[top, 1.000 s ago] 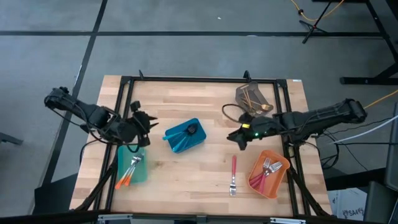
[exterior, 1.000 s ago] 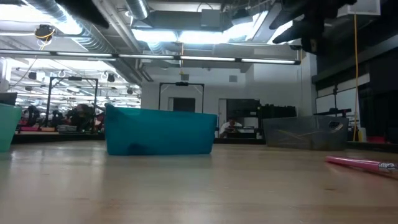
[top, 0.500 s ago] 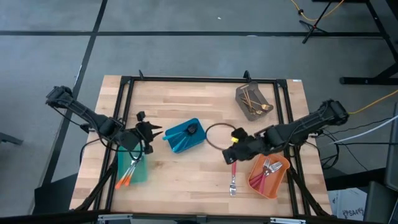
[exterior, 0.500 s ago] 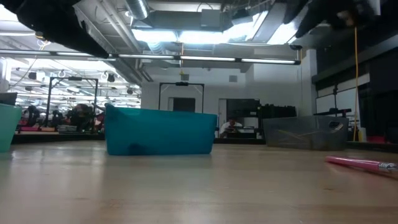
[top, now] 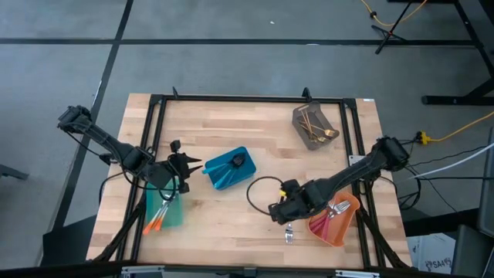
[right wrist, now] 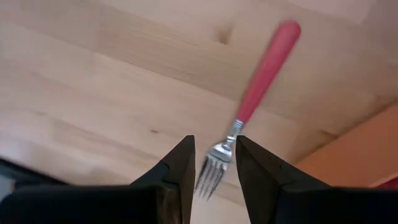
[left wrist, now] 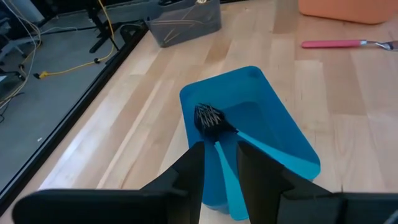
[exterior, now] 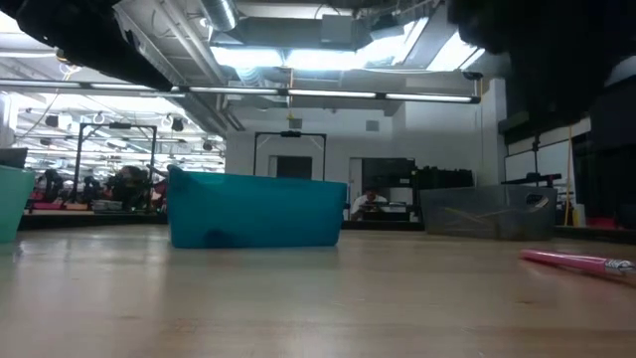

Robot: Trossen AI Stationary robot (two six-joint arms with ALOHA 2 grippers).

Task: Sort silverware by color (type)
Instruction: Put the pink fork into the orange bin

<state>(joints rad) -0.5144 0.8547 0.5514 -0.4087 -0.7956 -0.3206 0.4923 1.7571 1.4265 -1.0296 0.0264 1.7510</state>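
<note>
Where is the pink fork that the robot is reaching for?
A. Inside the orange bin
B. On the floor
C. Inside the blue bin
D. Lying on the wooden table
D. The pink-handled fork lies flat on the bare wooden table, just in front of the right gripper, beside the orange bin and not in it.

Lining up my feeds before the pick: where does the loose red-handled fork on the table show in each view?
High view: red-handled fork, mostly under the right gripper, beside the orange bin.
Low view: handle lying at far right.
Left wrist view: far off, beyond the blue bin.
Right wrist view: centre, tines between the fingers.
Shared landmark: the orange bin.
</note>
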